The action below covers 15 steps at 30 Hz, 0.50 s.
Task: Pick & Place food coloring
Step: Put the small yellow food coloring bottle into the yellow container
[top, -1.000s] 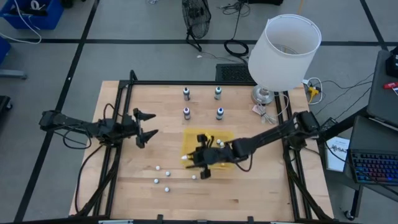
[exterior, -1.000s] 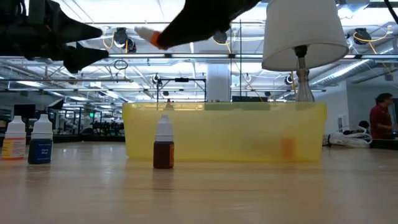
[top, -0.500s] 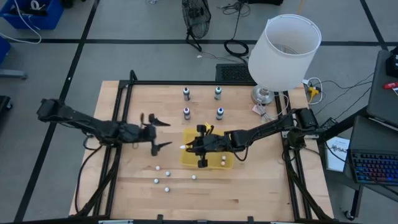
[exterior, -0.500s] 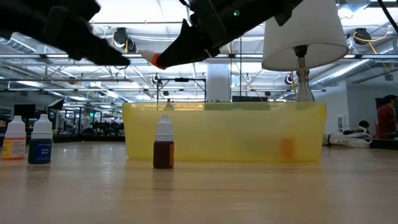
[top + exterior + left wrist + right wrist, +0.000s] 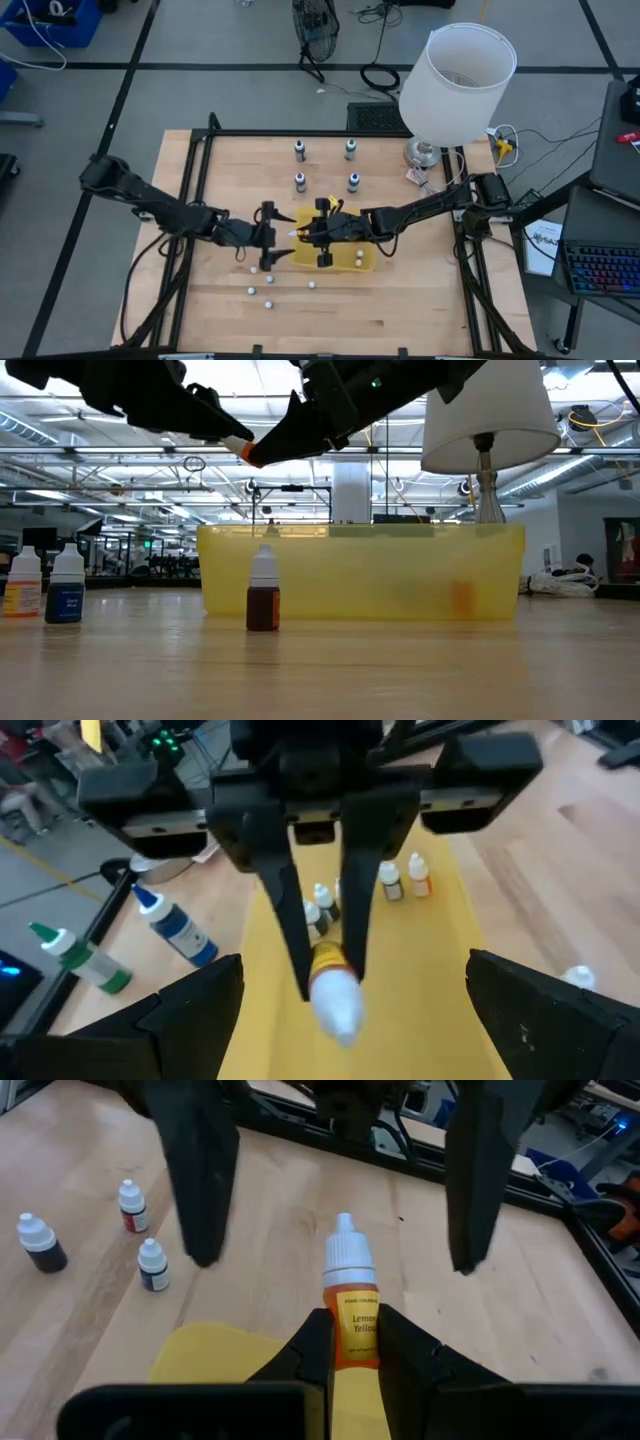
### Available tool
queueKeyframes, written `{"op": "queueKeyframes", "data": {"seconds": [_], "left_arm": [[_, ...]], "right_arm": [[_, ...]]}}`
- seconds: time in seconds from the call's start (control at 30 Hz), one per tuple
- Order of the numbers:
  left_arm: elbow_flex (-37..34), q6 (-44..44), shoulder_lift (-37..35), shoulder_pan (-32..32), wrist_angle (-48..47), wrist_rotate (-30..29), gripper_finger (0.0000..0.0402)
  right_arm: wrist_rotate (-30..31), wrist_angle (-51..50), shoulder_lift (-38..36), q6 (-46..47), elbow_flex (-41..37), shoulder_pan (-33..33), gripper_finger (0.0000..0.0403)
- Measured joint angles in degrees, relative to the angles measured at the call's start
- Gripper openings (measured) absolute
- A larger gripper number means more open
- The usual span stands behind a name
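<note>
Yellow bottle (image 5: 352, 1302) is clamped in right gripper (image 5: 298, 233) at frame centre, above left edge of yellow tray (image 5: 366, 262). Left gripper (image 5: 281, 237) is w/ jaws wide open, one finger each side of the bottle cap. Four other bottles (image 5: 325, 165) stand upright in upper centre of table (image 5: 420, 300), well apart from tray.

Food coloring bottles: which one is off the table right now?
The yellow-labelled bottle, pinched in the right gripper above the yellow bin, cap toward the open left gripper. The others stand on the table or in the bin.
</note>
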Motion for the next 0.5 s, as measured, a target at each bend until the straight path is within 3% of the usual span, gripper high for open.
{"op": "queueKeyframes", "data": {"seconds": [0.23,0.5], "left_arm": [[0.4,2.1,0.9,0.1,-0.2,-2.3,0.0368],[0.4,1.7,0.9,0.2,-0.2,-1.9,0.0260]], "right_arm": [[-0.1,0.0,0.0,-0.5,0.0,0.0,0.0039],[-0.1,0.0,0.0,-0.5,0.0,0.0,0.0039]]}}
